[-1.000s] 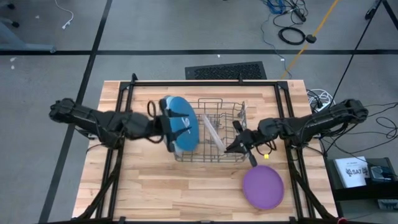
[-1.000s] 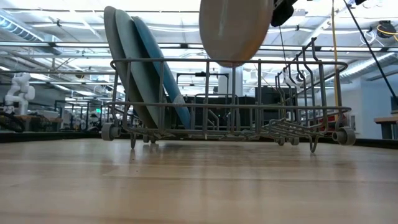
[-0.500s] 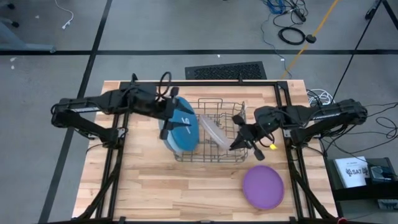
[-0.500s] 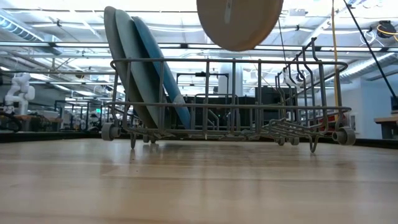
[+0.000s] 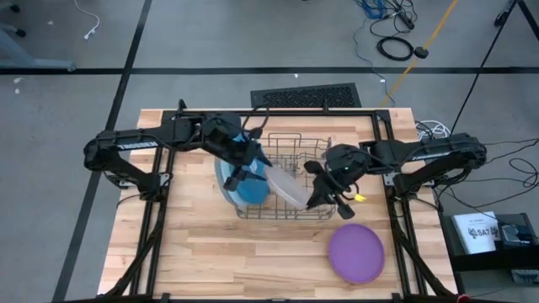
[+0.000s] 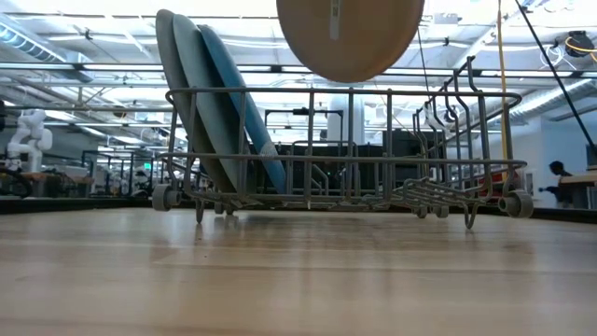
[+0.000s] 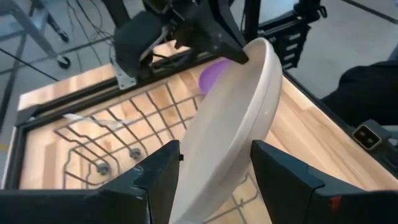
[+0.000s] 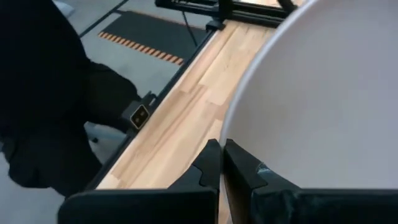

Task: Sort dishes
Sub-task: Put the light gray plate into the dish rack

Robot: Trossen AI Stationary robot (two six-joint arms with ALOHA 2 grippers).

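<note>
Above the rack [image 6: 345, 149], where three blue-grey plates [image 6: 210, 103] are stood, a beige plate [image 5: 286, 183] is pinched by the right gripper [image 5: 313, 187], straddled by the spread left gripper [image 7: 214, 171]; a purple plate [image 5: 355, 252] is left on the table [image 5: 202, 252].

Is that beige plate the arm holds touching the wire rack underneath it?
Apart. In the low view the beige plate hangs clear above the wire rack, with open background between its lower edge and the rack's top rail.

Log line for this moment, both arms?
right gripper: shut on beige plate, above rack | left gripper: open, astride plate rim | purple plate: on table
</note>
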